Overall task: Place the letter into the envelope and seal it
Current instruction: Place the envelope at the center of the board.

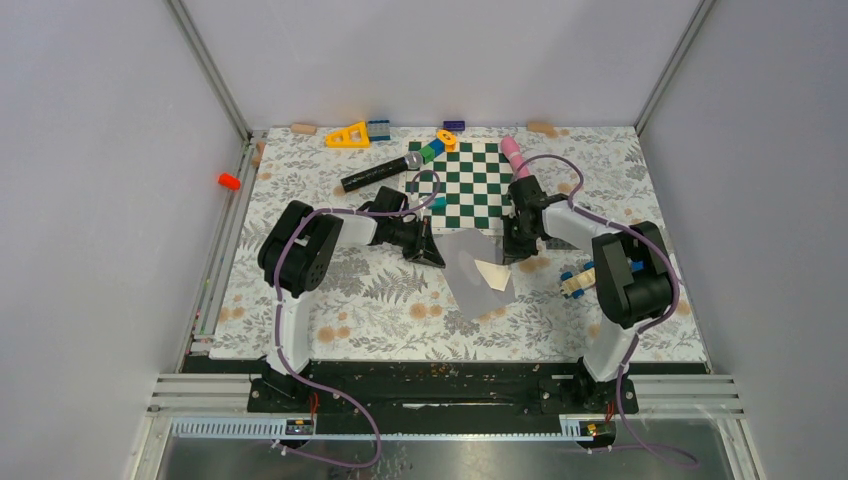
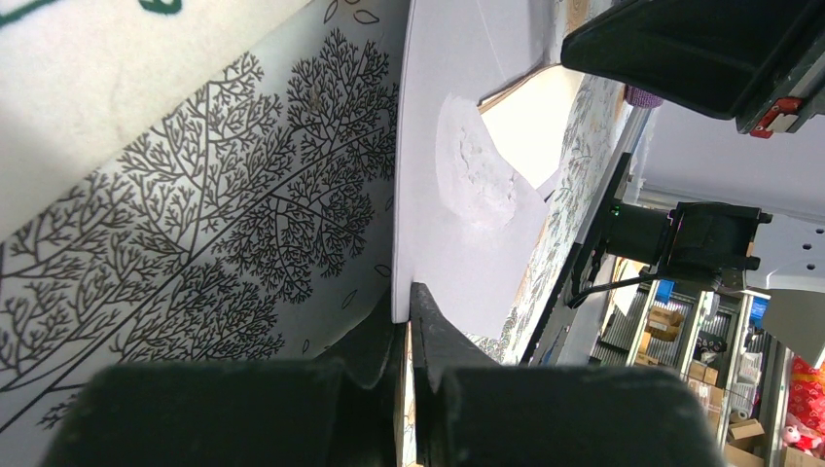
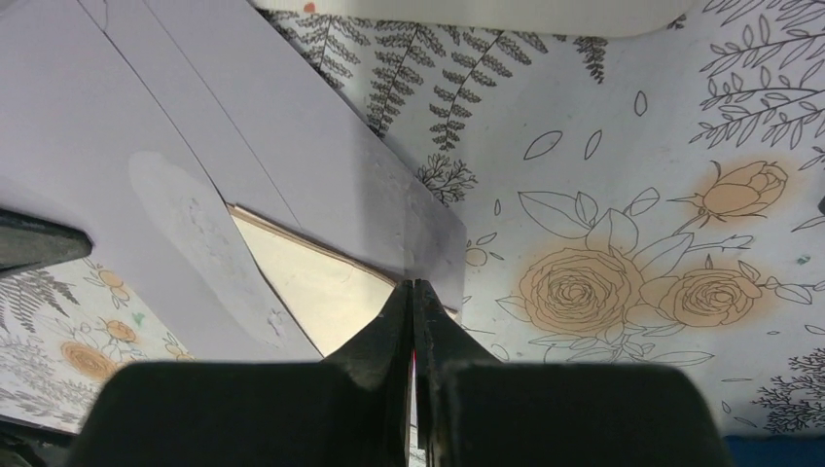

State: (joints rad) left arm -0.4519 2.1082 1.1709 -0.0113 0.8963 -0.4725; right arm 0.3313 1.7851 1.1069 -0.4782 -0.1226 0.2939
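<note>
The light grey envelope [image 1: 468,262] sits mid-table between my two grippers, its triangular flap [image 3: 185,209] folded open. The cream letter [image 1: 491,276] shows inside the mouth, partly tucked under the grey paper. My left gripper [image 1: 438,254] is shut on the envelope's left edge [image 2: 457,253], with the paper pinched between its fingertips. My right gripper [image 1: 513,254] is shut on the envelope's right corner [image 3: 428,243], right next to the letter [image 3: 321,287]. In the left wrist view the letter [image 2: 530,117] peeks out beyond the flap.
A green and white checkerboard [image 1: 465,185] lies just behind the envelope, with a black microphone [image 1: 380,172] and a pink cylinder [image 1: 514,152] beside it. Coloured blocks [image 1: 348,135] line the back edge. A small wooden toy car with blue wheels sits by the right arm.
</note>
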